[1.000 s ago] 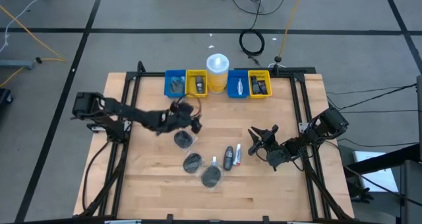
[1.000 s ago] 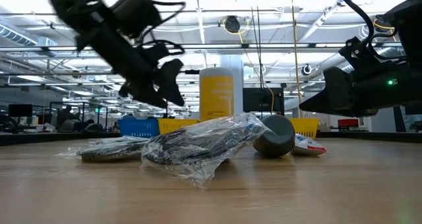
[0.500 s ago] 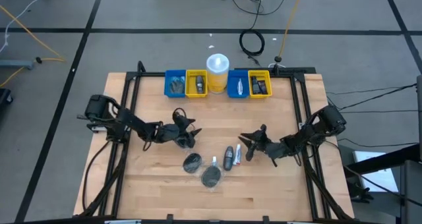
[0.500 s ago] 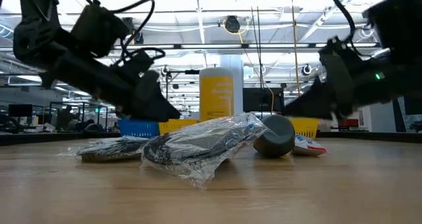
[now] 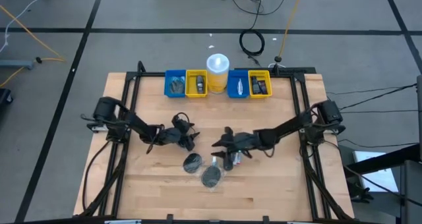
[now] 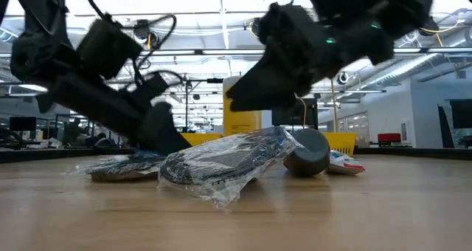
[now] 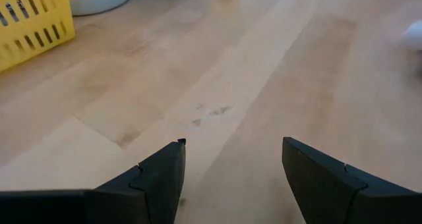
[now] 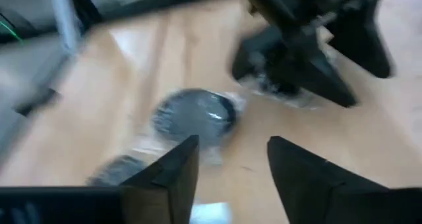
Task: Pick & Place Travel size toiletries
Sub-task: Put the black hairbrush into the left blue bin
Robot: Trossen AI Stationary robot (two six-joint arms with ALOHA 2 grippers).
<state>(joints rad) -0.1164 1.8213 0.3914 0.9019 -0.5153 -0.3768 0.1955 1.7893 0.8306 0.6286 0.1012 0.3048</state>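
Two round dark discs in clear wrap (image 5: 192, 162) (image 5: 211, 176) lie flat near the table's middle. A dark bottle (image 5: 228, 158) and a white-silver tube (image 5: 237, 155) lie beside them. A third wrapped disc (image 8: 277, 85) lies under my left gripper (image 5: 185, 137). That gripper is open and low over the disc; its own wrist view shows only bare wood between the fingers (image 7: 158, 181). My right gripper (image 5: 219, 143) is open and hangs in the air (image 6: 240, 96) above the bottle and tube, with a disc (image 8: 194, 115) ahead of it. My left gripper comes down at the third disc's wrap (image 8: 264, 82) slanting from above and from the table's left. The right wrist view shows its fingers at the wrap. Whether they touch it I cannot tell.
Along the far edge stand a blue bin (image 5: 175, 84), a yellow bin (image 5: 196, 83), a tall white-lidded yellow cup (image 5: 217, 69), another blue bin (image 5: 238, 84) and another yellow bin (image 5: 259, 84). Bare wood lies along the near edge. Black frame rails run down both table sides.
My left gripper has moved from near the bins toward the near edge and come down low over the third disc. My right gripper has swept from the right side toward the table's left, and now stands over the bottle and tube. The toiletries have kept still.
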